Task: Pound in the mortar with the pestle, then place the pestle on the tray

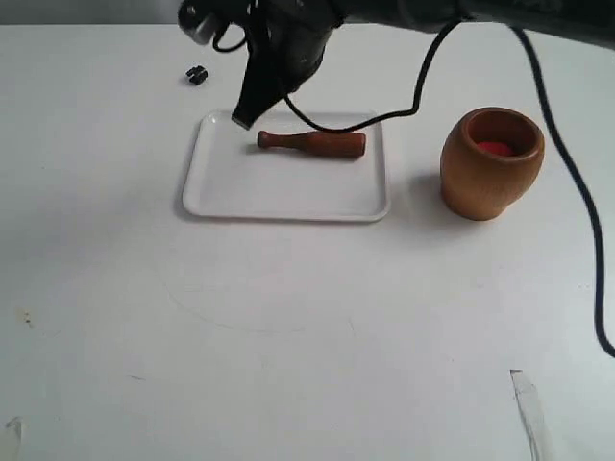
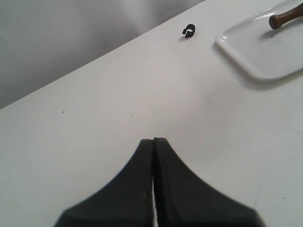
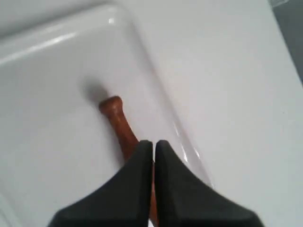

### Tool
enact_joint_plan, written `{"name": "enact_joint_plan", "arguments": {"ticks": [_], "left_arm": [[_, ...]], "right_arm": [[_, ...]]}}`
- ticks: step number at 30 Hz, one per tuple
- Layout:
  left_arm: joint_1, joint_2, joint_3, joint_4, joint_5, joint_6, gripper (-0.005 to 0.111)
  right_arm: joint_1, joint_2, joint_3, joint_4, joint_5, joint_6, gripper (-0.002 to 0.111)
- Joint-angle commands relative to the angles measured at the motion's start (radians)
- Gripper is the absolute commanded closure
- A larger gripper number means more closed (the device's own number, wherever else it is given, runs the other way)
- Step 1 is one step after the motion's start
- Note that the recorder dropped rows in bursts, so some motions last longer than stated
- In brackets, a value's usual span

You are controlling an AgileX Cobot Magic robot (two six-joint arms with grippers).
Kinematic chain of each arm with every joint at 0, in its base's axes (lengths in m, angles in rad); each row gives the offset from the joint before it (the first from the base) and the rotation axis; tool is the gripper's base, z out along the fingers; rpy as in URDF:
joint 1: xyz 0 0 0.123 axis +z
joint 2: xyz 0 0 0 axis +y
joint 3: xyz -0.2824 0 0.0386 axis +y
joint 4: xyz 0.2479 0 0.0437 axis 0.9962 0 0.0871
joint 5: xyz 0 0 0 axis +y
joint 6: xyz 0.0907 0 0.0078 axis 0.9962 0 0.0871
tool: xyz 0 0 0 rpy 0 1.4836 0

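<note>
White tabletop (image 1: 288, 365) bearing the white tray (image 1: 221, 192); the mortar (image 1: 485, 182), red inside, stands upright near the tray's right side, apart. The pestle (image 1: 322, 144) lies flat in the tray. Right fingers (image 3: 139, 161) closed, empty, above its handle; left fingers (image 2: 142, 161) closed, empty; small black clip (image 1: 197, 74) beyond the tray

Ext cam overlooks whole table (image 1: 288, 336); R wrist close over tray (image 3: 47, 142), L wrist farther; all share tray.
</note>
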Motion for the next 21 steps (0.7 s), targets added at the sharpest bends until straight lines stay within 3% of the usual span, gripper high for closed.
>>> {"name": "enact_joint_plan", "arguments": {"ticks": [1,6,12,20,21], "left_arm": [[-0.008,-0.001,0.001,-0.007,-0.003,-0.008,0.107],[-0.008,-0.001,0.001,-0.007,-0.003,-0.008,0.107],[-0.008,-0.001,0.001,-0.007,-0.003,-0.008,0.107],[-0.008,-0.001,0.001,-0.007,-0.003,-0.008,0.107],[-0.008,-0.001,0.001,-0.007,-0.003,-0.008,0.107]], "right_arm": [[-0.002,-0.073,0.018,0.046,-0.063,0.056,0.108],[-0.002,-0.176,0.149,0.046,-0.209,0.109,0.108],[-0.002,-0.352,0.428,0.046,-0.495,0.133,0.108],[-0.002,-0.618,0.803,0.063,-1.076,0.136,0.108],[-0.002,-0.682,0.898,0.065,-1.22,0.136,0.108]]}}
